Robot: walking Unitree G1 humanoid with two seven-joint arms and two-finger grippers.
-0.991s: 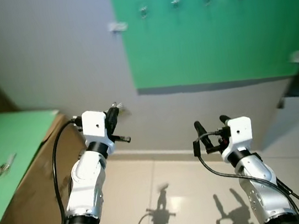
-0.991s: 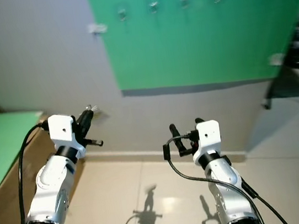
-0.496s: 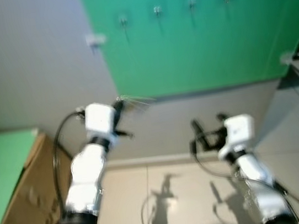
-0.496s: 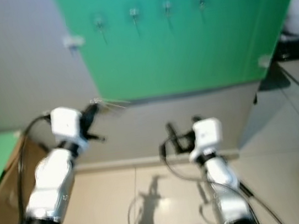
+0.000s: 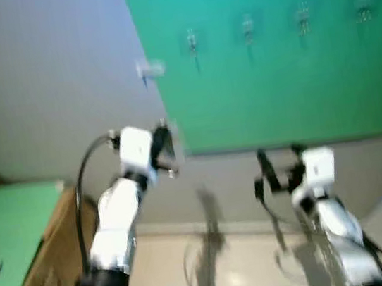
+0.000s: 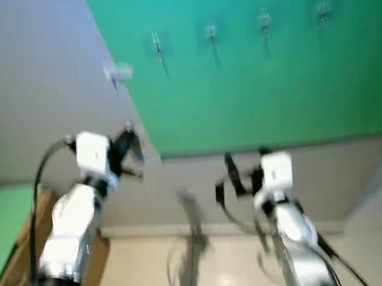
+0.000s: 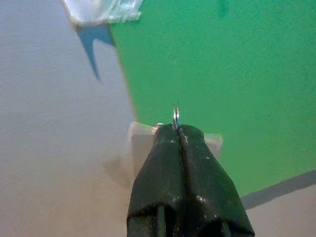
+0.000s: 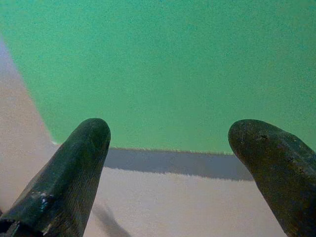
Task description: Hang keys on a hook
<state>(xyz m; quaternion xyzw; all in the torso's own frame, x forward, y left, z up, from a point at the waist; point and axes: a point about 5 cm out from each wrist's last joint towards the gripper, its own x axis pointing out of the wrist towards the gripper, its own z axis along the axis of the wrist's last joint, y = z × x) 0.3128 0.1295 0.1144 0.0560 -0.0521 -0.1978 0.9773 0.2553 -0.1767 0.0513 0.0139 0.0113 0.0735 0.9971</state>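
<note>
Pale tile floor lies nearest to you at the foot of the eye views, blurred, with a brown cabinet under a green top at your left edge. Above the floor, your right arm is raised at mid height, its right gripper pointing level toward the wall; your right wrist view shows its two black fingers spread wide apart with nothing between them, facing the lower edge of the green panel. Your left arm reaches higher and further forward, and the left gripper sits close to the panel's lower left corner. In your left wrist view its fingers are pressed together, pinching a thin metal ring, the keys, of which only a sliver stands up past the tips; most of the rest is hidden. Just behind the tips the keys' small pale tag hangs from the gripper. Further off, the grey wall carries the panel, and high on it runs a row of four small hooks, well above both grippers. A small white fitting sits on the wall just left of that row.
</note>
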